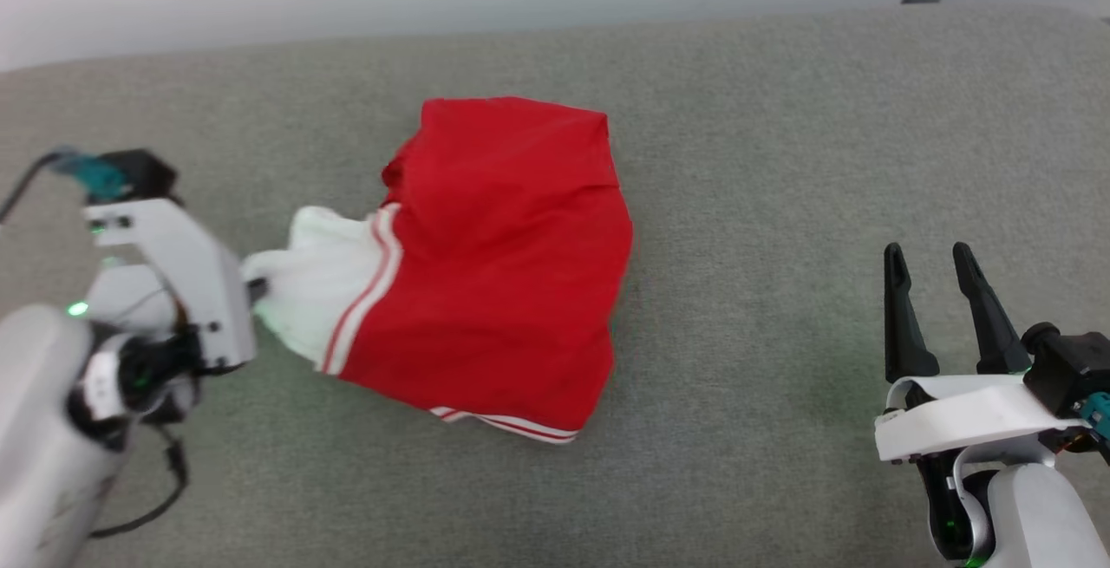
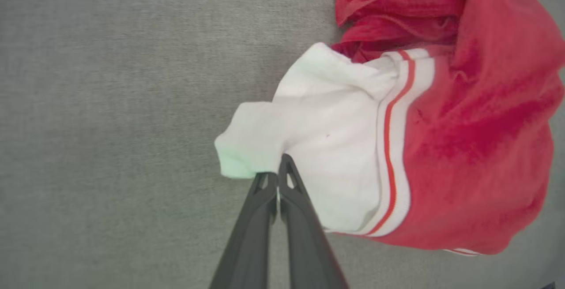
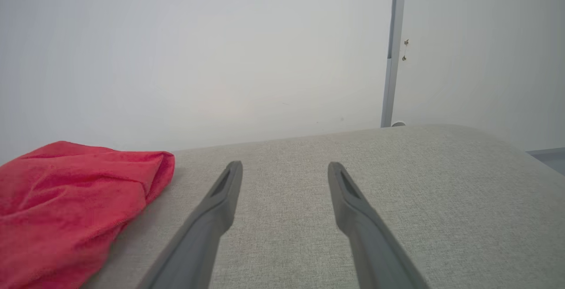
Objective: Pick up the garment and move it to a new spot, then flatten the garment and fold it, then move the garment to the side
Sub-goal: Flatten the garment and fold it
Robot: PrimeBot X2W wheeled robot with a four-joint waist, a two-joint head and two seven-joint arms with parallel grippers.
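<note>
The garment (image 1: 503,264) lies bunched on the grey padded surface (image 1: 780,160), red body up, with one white sleeve (image 1: 321,282) and its red-and-white trim pointing left. Its print is hidden. My left gripper (image 1: 257,290) sits at the sleeve's left end; in the left wrist view its gripper (image 2: 279,170) is shut, the tips pinching the edge of the white sleeve (image 2: 318,148). My right gripper (image 1: 932,260) stands open at the lower right, well clear of the garment (image 3: 70,209), with nothing between its fingers (image 3: 284,167).
The grey padded surface (image 3: 397,200) ends at a white wall (image 3: 198,50) behind. A grey vertical strip (image 3: 390,50) runs down the wall at the back right. A cable hangs from the left arm at the lower left (image 1: 165,499).
</note>
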